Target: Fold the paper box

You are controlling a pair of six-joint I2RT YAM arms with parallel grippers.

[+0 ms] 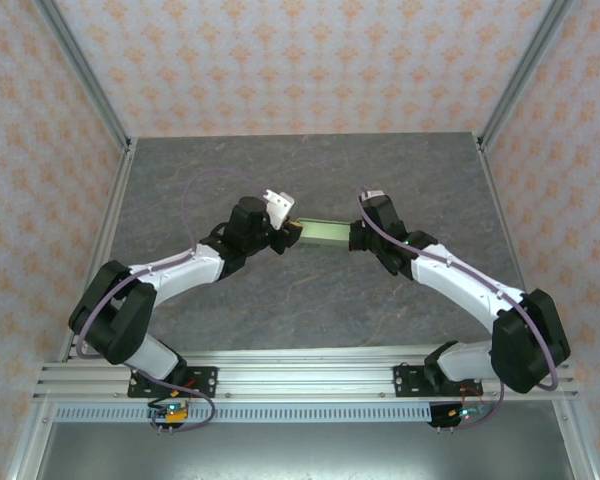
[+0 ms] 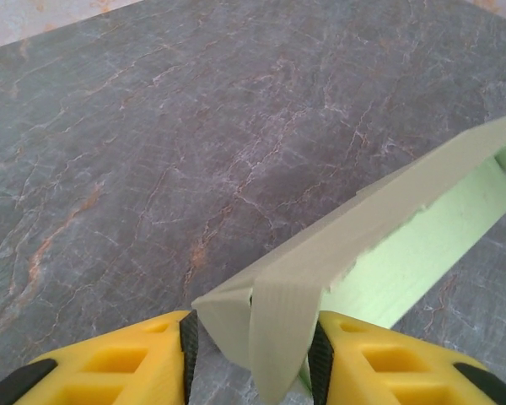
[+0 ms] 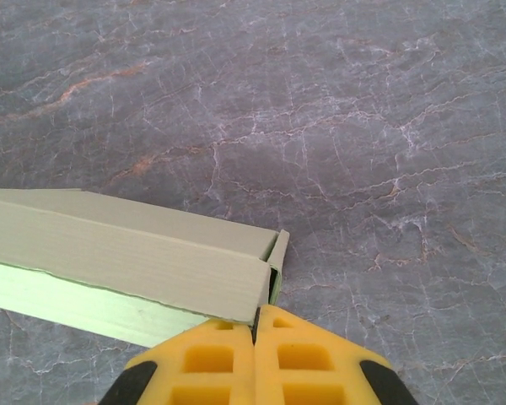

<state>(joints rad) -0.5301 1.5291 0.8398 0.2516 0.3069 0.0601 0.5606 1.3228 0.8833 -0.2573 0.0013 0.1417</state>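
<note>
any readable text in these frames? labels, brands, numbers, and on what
No text can be read in any view.
paper box: plain pale green and grey card, no print.
wallpaper: orange ornament pattern only, no letters.
small boards below the arm bases: any print is too small to read.

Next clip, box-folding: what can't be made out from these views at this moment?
1. Top external: both ends of the paper box are covered by the left hand and right hand; tabs too small to read.
2. Left wrist: bottom edge cuts off the end flap between the fingers; firm grip or not, unclear.
3. Right wrist: closed fingers hide how much card they pinch; left edge cuts off the box.
</note>
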